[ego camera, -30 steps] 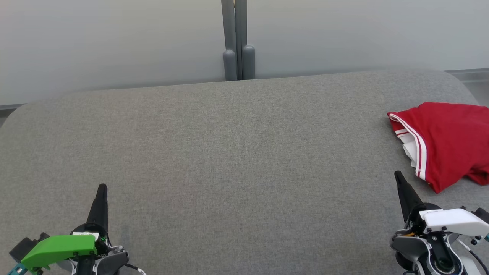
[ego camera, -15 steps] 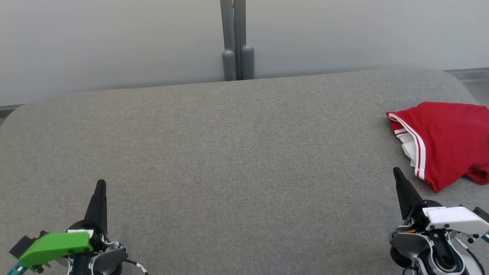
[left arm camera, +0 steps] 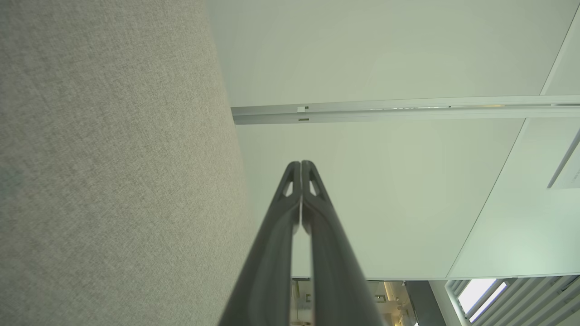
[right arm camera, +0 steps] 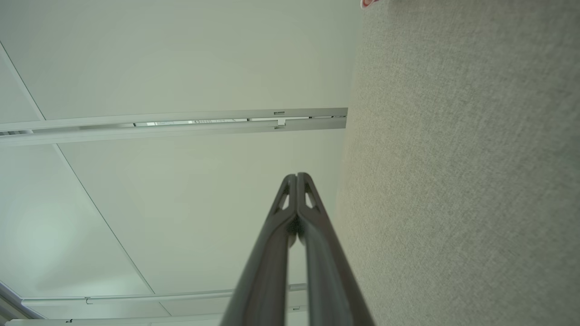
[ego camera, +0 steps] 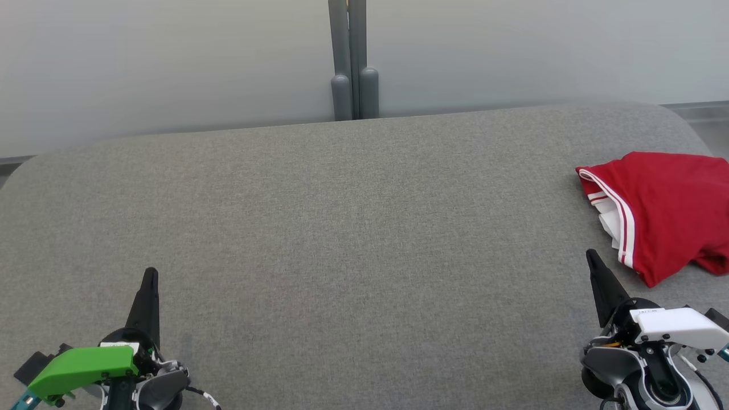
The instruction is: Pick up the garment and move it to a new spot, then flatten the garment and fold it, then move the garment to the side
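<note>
A red garment [ego camera: 666, 210] with white stripes along one edge lies folded at the right end of the grey table [ego camera: 353, 239], partly cut off by the head view's right border. A sliver of the garment [right arm camera: 369, 2] peeks in at the top of the right wrist view. My right gripper [ego camera: 591, 257] sits at the lower right, just left of and nearer than the garment, apart from it, its fingers [right arm camera: 297, 190] pressed together on nothing. At the lower left my left gripper [ego camera: 150, 274] rests with its fingers [left arm camera: 300, 181] shut and empty.
The grey fabric-covered table has rounded far corners. Behind it stands a pale wall [ego camera: 171, 62] with a grey post [ego camera: 348, 62] at the middle. A floor strip [ego camera: 697, 111] shows at the far right.
Both grippers shifted slightly up the head view between the oldest frame and half a second ago. Nothing has moved since; the garment lies still.
</note>
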